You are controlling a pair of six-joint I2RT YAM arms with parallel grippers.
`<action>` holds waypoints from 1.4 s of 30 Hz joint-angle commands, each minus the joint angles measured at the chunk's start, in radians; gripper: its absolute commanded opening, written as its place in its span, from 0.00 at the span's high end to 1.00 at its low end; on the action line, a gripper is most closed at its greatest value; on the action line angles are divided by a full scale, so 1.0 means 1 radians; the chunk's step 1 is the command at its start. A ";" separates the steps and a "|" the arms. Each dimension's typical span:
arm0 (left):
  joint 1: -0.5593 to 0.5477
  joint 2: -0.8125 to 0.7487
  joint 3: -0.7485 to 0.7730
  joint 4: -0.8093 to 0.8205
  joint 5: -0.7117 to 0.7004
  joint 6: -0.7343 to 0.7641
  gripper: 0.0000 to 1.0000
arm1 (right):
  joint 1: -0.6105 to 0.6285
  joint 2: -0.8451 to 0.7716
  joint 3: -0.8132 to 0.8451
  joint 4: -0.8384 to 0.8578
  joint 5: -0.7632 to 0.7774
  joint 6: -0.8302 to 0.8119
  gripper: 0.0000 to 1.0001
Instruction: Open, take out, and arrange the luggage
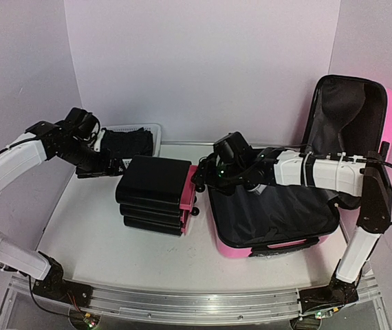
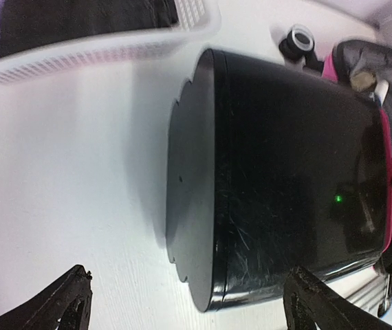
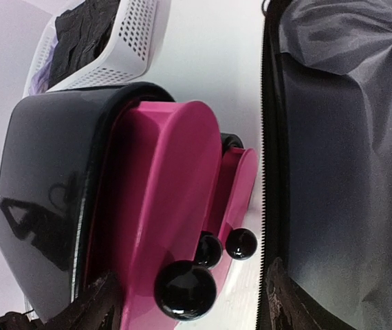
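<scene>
The pink luggage (image 1: pixel 251 249) lies open at the right, its lid (image 1: pixel 351 110) propped upright and its grey-black lining (image 3: pixel 347 172) showing. To its left stands a stack of glossy black cases (image 1: pixel 153 180) with pink ends (image 3: pixel 175 179) and black ball knobs (image 3: pixel 185 289). My right gripper (image 1: pixel 199 180) reaches across the luggage to the stack's pink end. It is open (image 3: pixel 189 295), with its fingers on either side of that end and the knobs. My left gripper (image 1: pixel 108 165) hangs open at the stack's left side (image 2: pixel 186 295), holding nothing, with the black top (image 2: pixel 285 172) ahead of it.
A white mesh basket (image 1: pixel 137 130) holding dark clothes stands at the back left, just behind the stack (image 3: pixel 137 41). Bare white table (image 1: pixel 86 240) lies in front of the stack. Purple walls close in the back and both sides.
</scene>
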State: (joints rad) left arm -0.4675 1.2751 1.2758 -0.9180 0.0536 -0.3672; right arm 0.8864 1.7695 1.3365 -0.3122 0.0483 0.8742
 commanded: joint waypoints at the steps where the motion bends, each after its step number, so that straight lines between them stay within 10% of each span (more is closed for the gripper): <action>1: 0.001 0.084 0.038 0.044 0.153 0.043 0.02 | 0.006 0.057 0.097 0.008 -0.040 -0.043 0.29; 16: 0.002 -0.149 -0.084 -0.020 -0.157 -0.016 0.05 | 0.076 0.321 0.420 0.016 -0.183 -0.092 0.36; 30: 0.000 0.005 0.053 -0.010 0.028 0.000 0.05 | 0.076 0.195 0.292 -0.156 0.114 -0.132 0.59; 37: 0.001 0.045 0.052 -0.007 0.019 -0.017 0.05 | 0.065 0.179 0.316 -0.217 0.126 -0.170 0.56; 42: 0.001 0.019 0.037 -0.004 0.033 -0.022 0.05 | 0.061 0.154 0.346 -0.268 0.117 -0.211 0.28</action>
State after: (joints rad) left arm -0.4675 1.3197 1.2831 -0.9424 0.0803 -0.3786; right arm 0.9501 2.0045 1.6405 -0.5297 0.1356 0.7422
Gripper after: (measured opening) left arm 0.949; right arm 0.623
